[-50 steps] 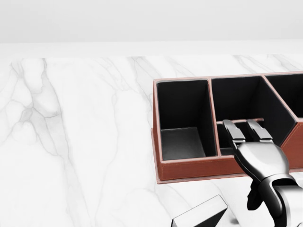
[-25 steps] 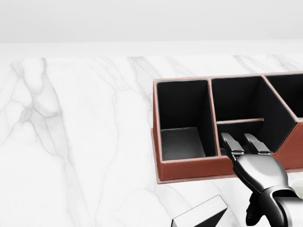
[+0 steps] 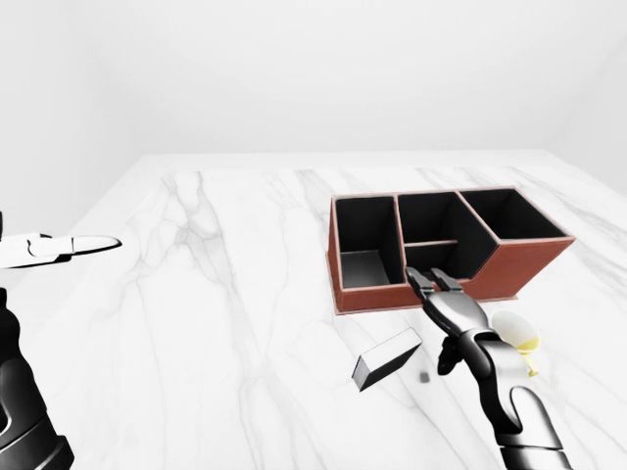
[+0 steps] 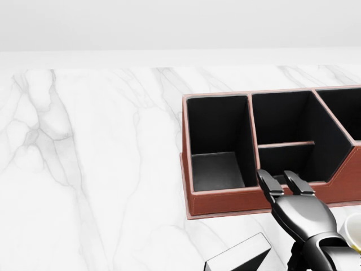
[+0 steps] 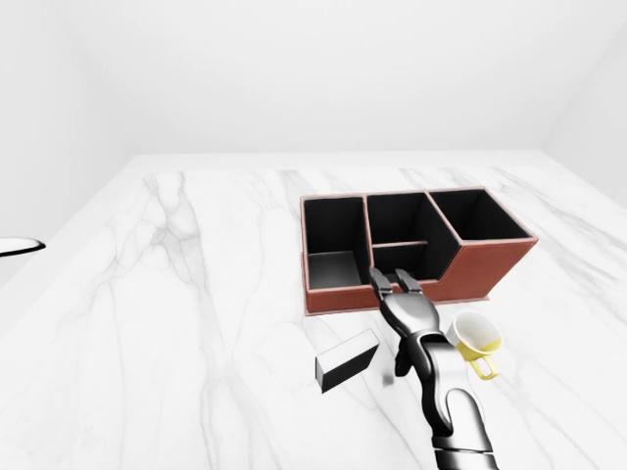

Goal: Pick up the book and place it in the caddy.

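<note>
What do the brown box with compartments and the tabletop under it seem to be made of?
The caddy looks like reddish-brown leather, or an imitation of it: matte outer walls with paler edging, and a dull black lining inside. The table looks like polished white marble, going by its grey veins and soft sheen. Both are simulator renders, so this is look only.

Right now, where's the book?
The book stands upright on the marble table, below the caddy in the right-eye view, left of the right hand.

A closed book [image 5: 347,359] stands upright on the marble just below the empty brown caddy [image 5: 411,247].
</note>
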You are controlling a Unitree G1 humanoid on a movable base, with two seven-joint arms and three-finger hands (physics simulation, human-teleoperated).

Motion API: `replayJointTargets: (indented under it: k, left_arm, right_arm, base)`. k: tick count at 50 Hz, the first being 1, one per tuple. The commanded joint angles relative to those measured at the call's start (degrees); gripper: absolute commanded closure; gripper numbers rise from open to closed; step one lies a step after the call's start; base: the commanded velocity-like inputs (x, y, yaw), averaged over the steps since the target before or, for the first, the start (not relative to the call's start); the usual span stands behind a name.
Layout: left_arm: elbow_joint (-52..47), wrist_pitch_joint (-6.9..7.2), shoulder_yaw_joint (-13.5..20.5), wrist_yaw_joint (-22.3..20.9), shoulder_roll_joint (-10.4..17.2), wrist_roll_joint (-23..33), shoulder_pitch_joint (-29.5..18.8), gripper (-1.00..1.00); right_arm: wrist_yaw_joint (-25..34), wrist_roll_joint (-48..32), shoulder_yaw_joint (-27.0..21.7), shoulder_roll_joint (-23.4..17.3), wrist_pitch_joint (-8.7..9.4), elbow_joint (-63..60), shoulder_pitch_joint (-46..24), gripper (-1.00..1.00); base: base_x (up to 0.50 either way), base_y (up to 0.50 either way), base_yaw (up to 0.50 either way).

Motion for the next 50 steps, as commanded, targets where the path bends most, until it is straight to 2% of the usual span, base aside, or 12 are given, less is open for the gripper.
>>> replayJointTargets:
  k: [1,11,16,23,41,50]
  left_arm:
    - [-0.41,0.00,0.03,0.14,0.06,-0.13,-0.07,-1.00]
    - [-0.08,0.00,0.13,-0.03,-0.27,-0.03,0.36,-1.00]
    - [-4.82,0.00,3.30,-1.44,-1.09,-1.06,3.44,-1.00]
    - [-11.03,0.00,8.15,-4.09,-2.64,-1.80,6.86,-1.00]
    - [-10.56,0.00,7.49,-4.53,-3.01,-0.43,6.22,-1.00]
    - [-10.40,0.00,7.37,-4.43,-3.04,-0.43,6.11,-1.00]
  right_arm:
    - [-0.25,-0.91,1.40,0.87,0.00,-0.15,0.22,-1.00]
    - [-1.99,-2.87,3.54,1.93,0.00,0.33,0.84,-1.00]
    - [-1.50,-2.63,4.84,3.02,0.00,-1.56,2.33,-1.00]
    - [-4.75,-5.85,6.85,3.55,0.00,-2.92,5.34,-1.00]
    - [-3.81,-7.48,12.32,5.67,0.00,-6.85,8.82,-1.00]
    - [-3.42,-8.17,15.33,6.46,0.00,-7.09,8.10,-1.00]
  base:
    - [0.00,0.00,0.00]
    - [0.00,0.00,0.00]
    - [0.00,0.00,0.00]
    - [0.00,0.00,0.00]
    - [0.00,0.00,0.00]
    - [0.00,0.00,0.00]
